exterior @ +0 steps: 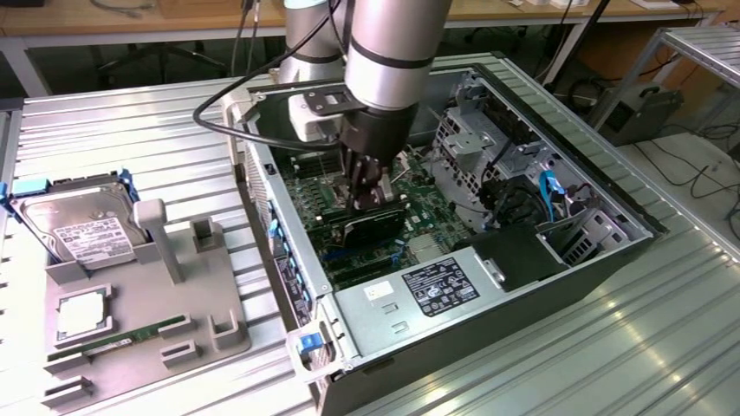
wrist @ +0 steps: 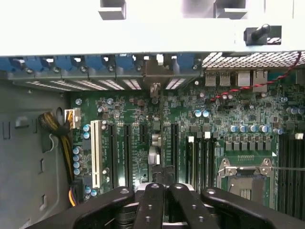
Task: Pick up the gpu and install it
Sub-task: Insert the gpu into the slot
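The gpu (exterior: 376,227), a dark-faced card, stands on edge in a slot of the green motherboard (exterior: 434,212) inside the open PC case (exterior: 382,334). My gripper (exterior: 367,201) reaches down into the case, directly over the card's upper edge, with its black fingers pressed together. In the wrist view the shut fingertips (wrist: 151,195) sit over the thin edge of the gpu (wrist: 153,155), which runs toward the rear slot brackets. The tips do not pinch the card; whether they rest on it is not visible.
A grey parts holder (exterior: 145,338) in the exterior view's left carries a silver hard drive (exterior: 87,230), a CPU (exterior: 81,314) and a RAM stick (exterior: 121,340). Inside the case are the power supply (exterior: 445,286), drive cage (exterior: 486,147) and cables (exterior: 549,191).
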Robot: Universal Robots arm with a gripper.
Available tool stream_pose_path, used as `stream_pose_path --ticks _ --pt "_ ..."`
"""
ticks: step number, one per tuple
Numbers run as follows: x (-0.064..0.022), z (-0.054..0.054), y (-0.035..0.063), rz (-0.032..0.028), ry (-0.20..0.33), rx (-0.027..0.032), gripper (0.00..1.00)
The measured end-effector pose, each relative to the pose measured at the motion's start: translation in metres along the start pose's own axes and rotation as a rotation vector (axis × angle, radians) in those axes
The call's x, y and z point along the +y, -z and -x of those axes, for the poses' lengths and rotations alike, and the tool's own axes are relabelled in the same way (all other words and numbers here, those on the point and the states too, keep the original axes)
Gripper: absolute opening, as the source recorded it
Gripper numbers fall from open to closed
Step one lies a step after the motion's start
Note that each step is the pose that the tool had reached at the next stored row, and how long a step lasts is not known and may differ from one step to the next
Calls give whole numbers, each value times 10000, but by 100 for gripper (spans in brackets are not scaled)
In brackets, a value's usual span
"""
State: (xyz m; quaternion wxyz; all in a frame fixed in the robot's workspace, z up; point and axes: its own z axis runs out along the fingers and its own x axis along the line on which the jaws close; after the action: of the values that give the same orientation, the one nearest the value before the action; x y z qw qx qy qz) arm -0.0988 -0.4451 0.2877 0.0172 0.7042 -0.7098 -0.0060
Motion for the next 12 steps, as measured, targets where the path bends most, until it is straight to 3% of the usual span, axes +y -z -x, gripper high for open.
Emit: stream_pose_path --ticks 5,12 --pt "12 30 -91 -11 9 40 11" --pt "12 30 -124 -12 5 163 11"
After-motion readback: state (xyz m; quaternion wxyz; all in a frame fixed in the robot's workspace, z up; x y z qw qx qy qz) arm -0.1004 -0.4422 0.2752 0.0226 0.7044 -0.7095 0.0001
